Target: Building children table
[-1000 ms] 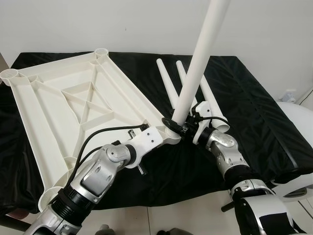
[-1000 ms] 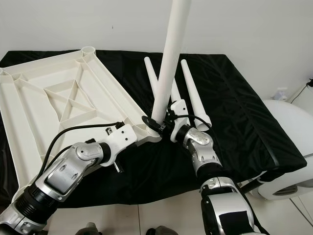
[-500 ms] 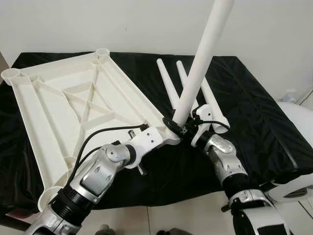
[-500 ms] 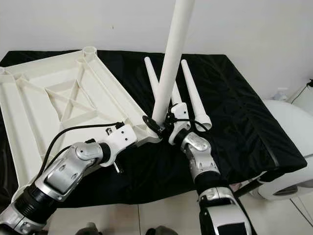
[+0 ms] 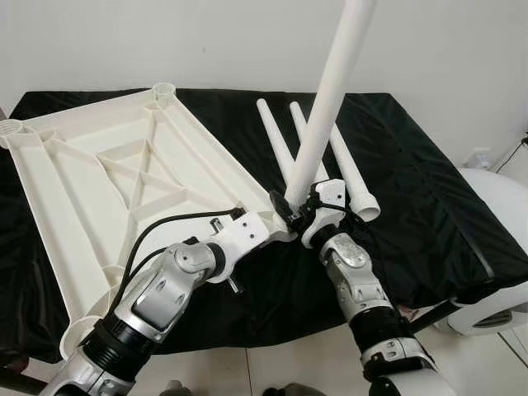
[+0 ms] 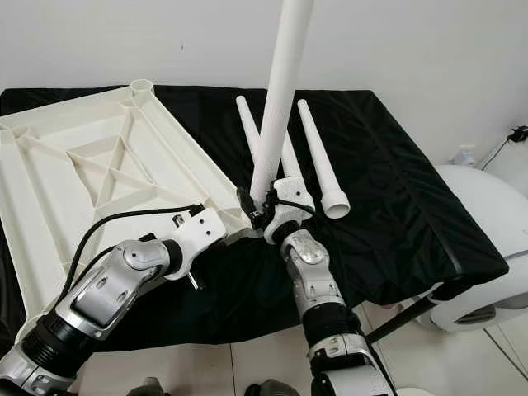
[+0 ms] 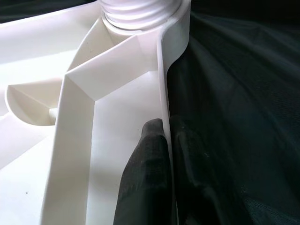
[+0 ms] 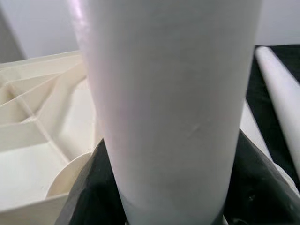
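I see white ribbed tabletop [image 5: 124, 177] lying upside down on black cloth [image 5: 429, 190]. My left gripper [image 7: 161, 140] pinches its rim. Right gripper [image 5: 295, 216] clamps smooth white leg [image 5: 326, 103], upright over corner socket [image 7: 138, 11].

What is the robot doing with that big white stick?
It is building a little table. The white tabletop lies upside down on a black cloth. The right end effector grips one white leg, standing it up at the tabletop's near corner socket. The left end effector pinches the tabletop's rim beside that corner to keep it steady. Three more legs lie on the cloth, waiting.
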